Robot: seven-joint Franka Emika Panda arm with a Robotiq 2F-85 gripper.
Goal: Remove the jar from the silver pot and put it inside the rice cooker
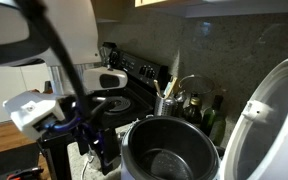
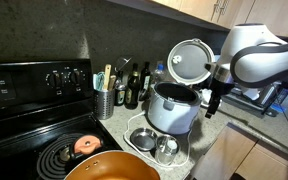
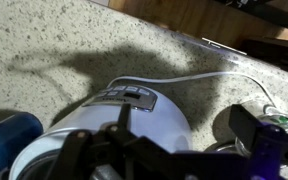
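Jar looks like the small glassy cylinder (image 2: 166,150) just beside the shiny silver pot (image 2: 143,139), though it's hard to be sure. In an exterior view the cooker (image 1: 170,150) shows a round, dark grey bowl. Wrist view is blurry, with the dark gripper (image 3: 174,152) over smooth white plastic, and the gripper is open.

Orange pot (image 2: 114,168), black stove (image 2: 24,128) (bottles (image 2: 134,88) beyond).

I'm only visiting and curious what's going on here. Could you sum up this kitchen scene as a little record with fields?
Place: granite counter beside a black stove
Rice cooker: lid open, no jar seen in its dark bowl
Silver pot: on the counter before the cooker
Jar: too small to make out
Orange pot: on the stove
Gripper: beside the cooker, open
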